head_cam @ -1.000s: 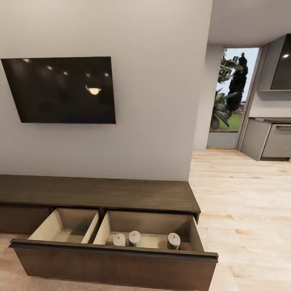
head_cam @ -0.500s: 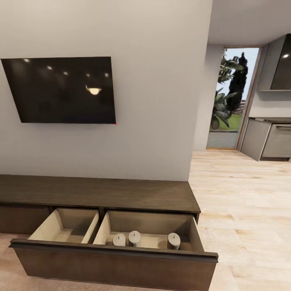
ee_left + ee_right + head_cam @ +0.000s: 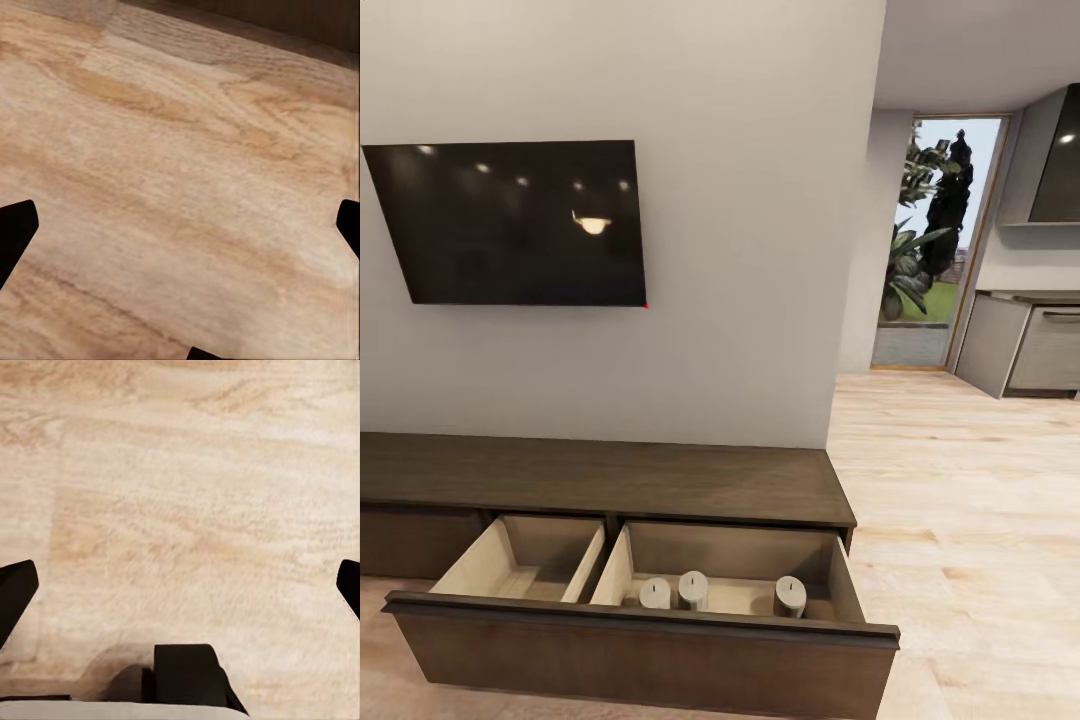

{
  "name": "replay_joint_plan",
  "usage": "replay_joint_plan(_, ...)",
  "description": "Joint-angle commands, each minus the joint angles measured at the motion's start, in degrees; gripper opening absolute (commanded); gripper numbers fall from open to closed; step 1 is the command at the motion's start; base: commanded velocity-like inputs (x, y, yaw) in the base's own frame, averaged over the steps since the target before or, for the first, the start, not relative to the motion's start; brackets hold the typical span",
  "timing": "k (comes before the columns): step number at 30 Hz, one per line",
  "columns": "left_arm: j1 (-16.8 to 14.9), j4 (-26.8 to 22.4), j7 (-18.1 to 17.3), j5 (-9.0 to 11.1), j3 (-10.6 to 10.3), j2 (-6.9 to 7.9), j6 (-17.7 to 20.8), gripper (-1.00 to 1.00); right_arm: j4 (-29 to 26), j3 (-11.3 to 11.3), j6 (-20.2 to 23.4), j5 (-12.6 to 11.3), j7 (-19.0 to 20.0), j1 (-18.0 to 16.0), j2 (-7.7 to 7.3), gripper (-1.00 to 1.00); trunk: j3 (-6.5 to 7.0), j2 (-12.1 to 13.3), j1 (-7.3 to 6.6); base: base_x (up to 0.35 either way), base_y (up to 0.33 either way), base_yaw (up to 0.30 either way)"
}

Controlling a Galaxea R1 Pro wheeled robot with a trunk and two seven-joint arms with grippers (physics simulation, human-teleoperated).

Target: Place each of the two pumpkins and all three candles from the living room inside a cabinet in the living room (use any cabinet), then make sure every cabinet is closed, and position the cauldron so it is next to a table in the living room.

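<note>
The long dark brown cabinet [image 3: 610,478] runs along the wall under the television, and its wide drawer [image 3: 640,650] is pulled out toward me. Three off-white candles stand upright in the drawer's right compartment: one [image 3: 655,593], one [image 3: 693,589] and one [image 3: 790,596]. The left compartment [image 3: 525,565] shows only beige wood. My left gripper [image 3: 180,232] is open over bare wooden floor, black fingertips [image 3: 15,232] far apart. My right gripper [image 3: 180,585] is open too, also above floor, fingertips [image 3: 16,589] wide. The pumpkins and cauldron are out of view.
A black television [image 3: 510,222] hangs on the grey wall above the cabinet. To the right, light wooden floor [image 3: 960,500] stretches toward a glass door [image 3: 935,240] and grey kitchen units [image 3: 1030,345]. A dark part of the robot [image 3: 187,675] shows in the right wrist view.
</note>
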Motion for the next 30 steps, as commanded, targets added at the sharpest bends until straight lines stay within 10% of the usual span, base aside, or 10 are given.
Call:
replay_joint_plan(1, -0.34, -0.04, 0.57, -0.12, -0.53, -0.33, 0.26, 1.0, 0.03, 0.54, -0.5, -0.39, -0.25, -0.37, 0.17, 1.0, -0.06, -0.03, -0.01, 0.0, 0.0, 0.0)
replay_joint_plan(15, -4.92, -1.98, 2.42, -1.06, -0.52, -1.62, 4.8, 1.0, -0.66, 0.48, -1.41, -0.72, -1.6, -1.44, 1.25, 1.0, -0.06, -0.03, -0.01, 0.0, 0.0, 0.0)
replay_joint_plan(27, -5.48, -5.82, 6.26, -5.02, -0.62, -0.97, 8.67, 1.0, -4.56, 0.0, 2.49, -4.35, -5.44, -4.92, 5.16, 1.0, -0.06, -0.03, -0.01, 0.0, 0.0, 0.0)
replay_joint_plan(28, -5.5, -27.17, 8.95, -14.47, -0.6, -0.94, 32.51, 1.0, -15.2, 0.0, 12.6, -2.92, -14.16, -10.37, 9.79, 1.0, -0.06, -0.03, -0.01, 0.0, 0.0, 0.0)
replay_joint_plan(30, -5.48, -27.73, 7.16, -15.67, -0.58, -0.76, 27.03, 1.0, -14.46, 0.0, 9.27, 5.12, -14.34, -11.79, 9.79, 1.0, -0.06, -0.03, -0.01, 0.0, 0.0, 0.0)
